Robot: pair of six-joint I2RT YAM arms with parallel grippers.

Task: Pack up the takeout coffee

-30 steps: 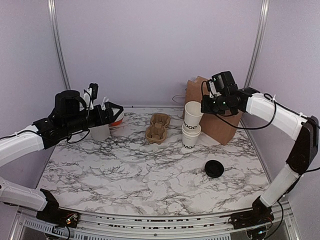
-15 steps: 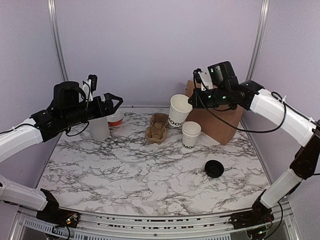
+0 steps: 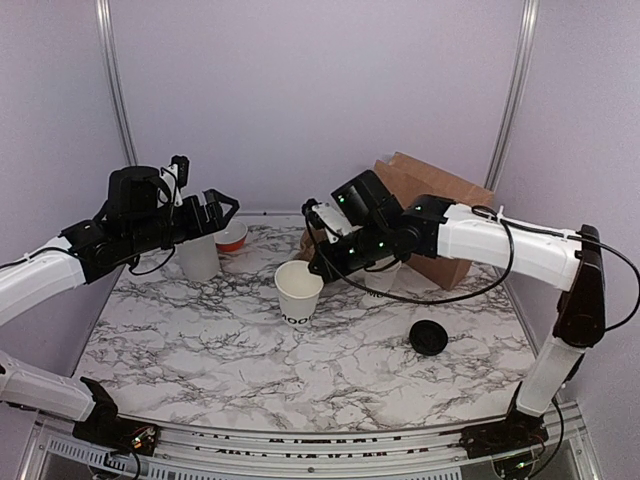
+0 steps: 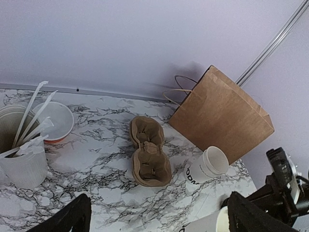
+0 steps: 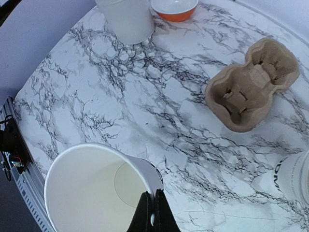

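Presently right end effector (image 5: 153, 211) pinches rim of white cup (image 5: 91, 193); left end effector (image 4: 158, 199) gapes wide, empty

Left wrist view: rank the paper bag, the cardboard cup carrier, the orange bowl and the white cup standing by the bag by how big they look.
1. paper bag
2. cardboard cup carrier
3. orange bowl and standing white cup: these look about alike here, so I won't rank them against each other.

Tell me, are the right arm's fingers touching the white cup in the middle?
Touching. In the right wrist view, the right fingers are shut, pinching the rim of the white cup.
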